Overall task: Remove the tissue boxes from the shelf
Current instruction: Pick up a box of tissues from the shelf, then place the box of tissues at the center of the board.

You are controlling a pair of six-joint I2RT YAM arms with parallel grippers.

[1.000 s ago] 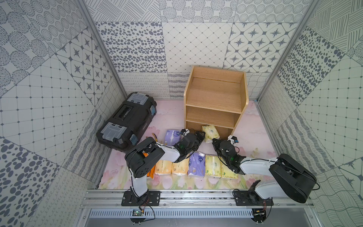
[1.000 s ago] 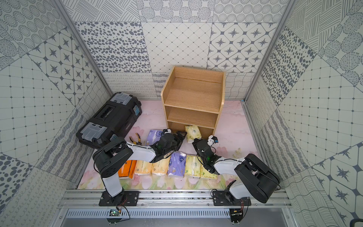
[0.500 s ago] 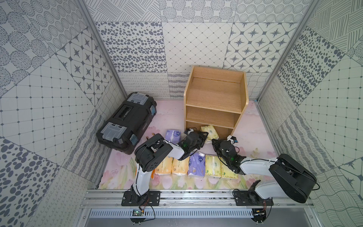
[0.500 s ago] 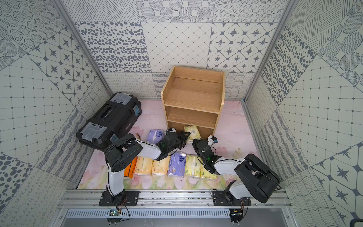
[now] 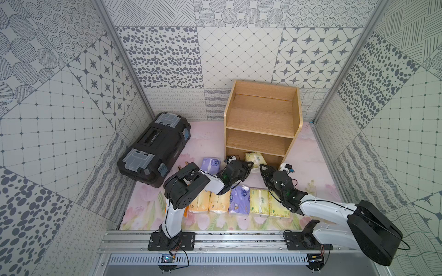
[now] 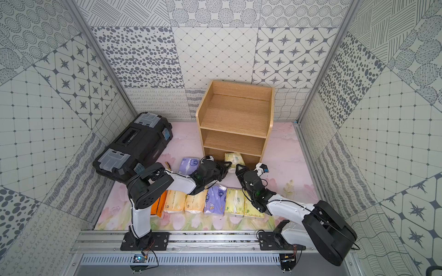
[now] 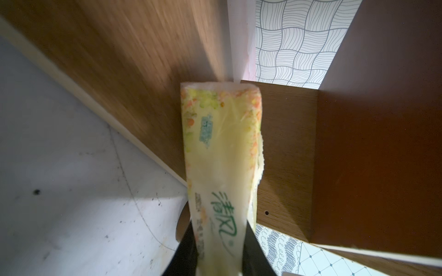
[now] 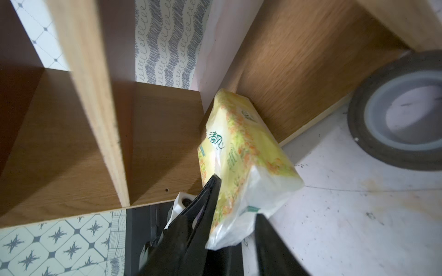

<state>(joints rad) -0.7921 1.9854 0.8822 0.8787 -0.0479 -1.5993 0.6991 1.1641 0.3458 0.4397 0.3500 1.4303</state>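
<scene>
Tissue boxes [image 6: 216, 199]: seven of the eight soft plastic-wrapped packs lie on the pink floral floor mat [image 5: 308, 162], and one is at the shelf.

- Back wall: small light-wood three-tier shelf [image 5: 262, 119], upright, seen in both top views.
- On the mat to the shelf's left, apart from it: black toolbox with grey latches [image 5: 155, 148].
- The white-and-black left arm [image 5: 210, 184] and right arm [image 5: 323, 210] both reach to the shelf's bottom tier.
- Front row, side by side and touching: bright orange pack [image 6: 159, 203], mostly under the left arm. Then two pale orange-cream packs [image 6: 174, 202], a lavender cartoon-print pack [image 6: 216, 198] and two yellow-green packs [image 6: 234, 200].
- The second lavender pack [image 6: 189, 165] lies alone between toolbox and shelf.
- The last yellow-green pack [image 5: 254, 157] is tilted in the bottom tier's mouth. Its far end is on the bottom board and its near end is out past the front edge.
- Jaws: left gripper [image 7: 218, 229] is clamped on that pack's near end, with fingers pressed into both faces.
- The right gripper [image 8: 236, 198] has its jaws parted around the same pack's loose plastic end. One finger is against the pack and the other is just clear.
- A dark tape roll [image 8: 394, 114] lies flat on the mat beside the shelf's front edge.
</scene>
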